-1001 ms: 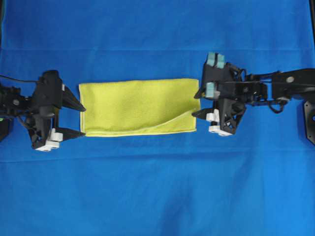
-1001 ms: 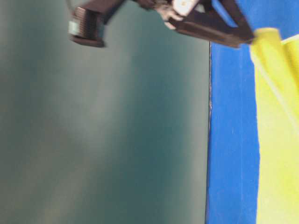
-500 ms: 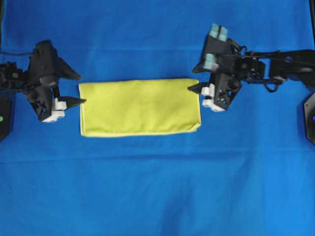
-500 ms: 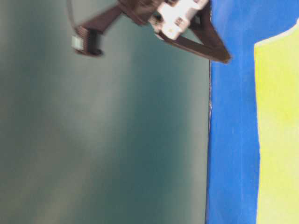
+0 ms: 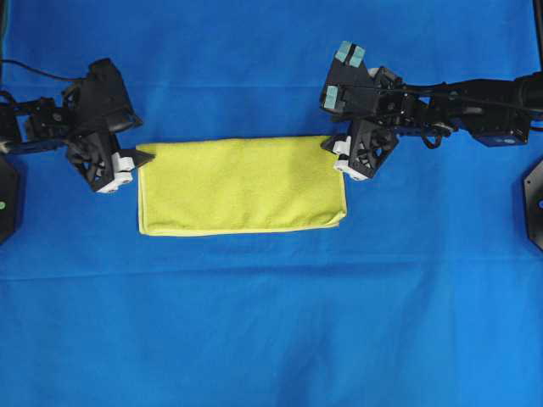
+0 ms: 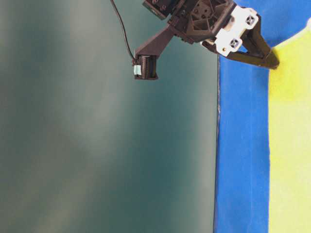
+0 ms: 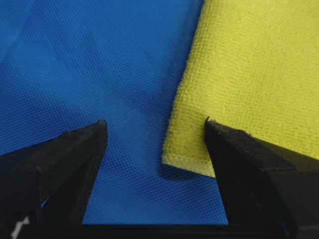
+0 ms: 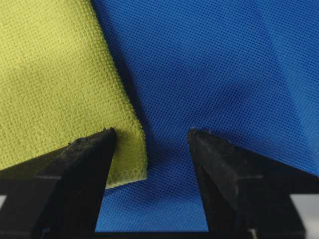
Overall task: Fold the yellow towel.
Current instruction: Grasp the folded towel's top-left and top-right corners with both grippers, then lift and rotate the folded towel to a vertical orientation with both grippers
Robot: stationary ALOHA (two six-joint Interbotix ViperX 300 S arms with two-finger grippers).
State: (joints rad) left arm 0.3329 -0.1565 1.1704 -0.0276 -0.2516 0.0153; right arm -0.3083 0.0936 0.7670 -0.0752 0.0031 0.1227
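Observation:
The yellow towel point(image 5: 242, 185) lies flat on the blue cloth as a wide folded rectangle. My left gripper point(image 5: 137, 146) hovers open at the towel's far left corner. In the left wrist view that corner point(image 7: 185, 149) sits between the open jaws of the left gripper point(image 7: 154, 121), close to the right-hand finger. At the towel's far right corner my right gripper point(image 5: 333, 146) is also open. In the right wrist view the hemmed corner point(image 8: 130, 154) lies beside the left-hand finger of the right gripper point(image 8: 152, 130). Neither gripper holds anything.
The large blue cloth point(image 5: 271, 322) covers the whole table. The table-level view shows the blue cloth's edge point(image 6: 218, 145), the towel point(image 6: 291, 145) and one right finger point(image 6: 252, 51) above it. A black mount point(image 5: 534, 203) stands at the right border.
Both grippers have moved from the towel's short edges to its far corners. The raised flap at the towel's right front has settled flat. Both stay open.

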